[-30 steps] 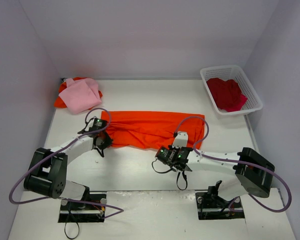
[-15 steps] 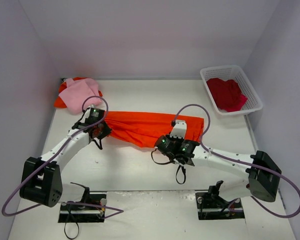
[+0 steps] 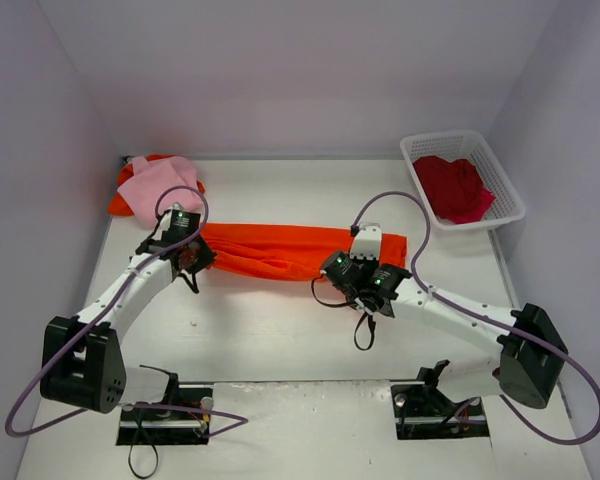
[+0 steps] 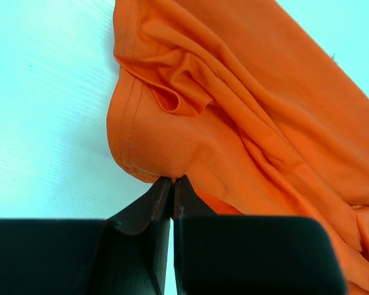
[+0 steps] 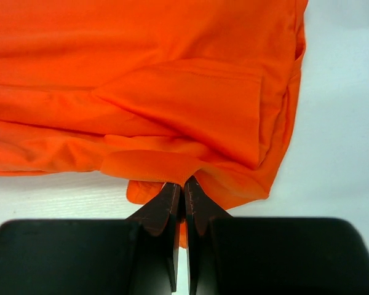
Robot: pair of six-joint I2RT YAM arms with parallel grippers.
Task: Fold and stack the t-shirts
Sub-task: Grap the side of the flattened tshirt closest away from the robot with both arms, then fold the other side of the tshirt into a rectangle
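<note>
A bright orange t-shirt [image 3: 280,250] lies as a long folded band across the middle of the table. My left gripper [image 3: 192,262] is shut on its near left hem [image 4: 149,169], and my right gripper [image 3: 360,272] is shut on its near right edge [image 5: 154,163]. Both hold the near edge lifted and carried over the band toward the back. A pale pink t-shirt [image 3: 160,185] lies folded at the back left on top of another orange cloth [image 3: 120,203]. A crimson t-shirt [image 3: 452,187] sits crumpled in the white basket [image 3: 507,185].
The basket stands at the back right against the wall. White walls close in the table on the left, back and right. The arm bases [image 3: 165,415] are bolted at the near edge, with purple cables [image 3: 400,210] looping above each arm.
Both grippers have moved away from the near edge toward the back, carrying the shirt's near edge over itself. The orange band has become narrower.
</note>
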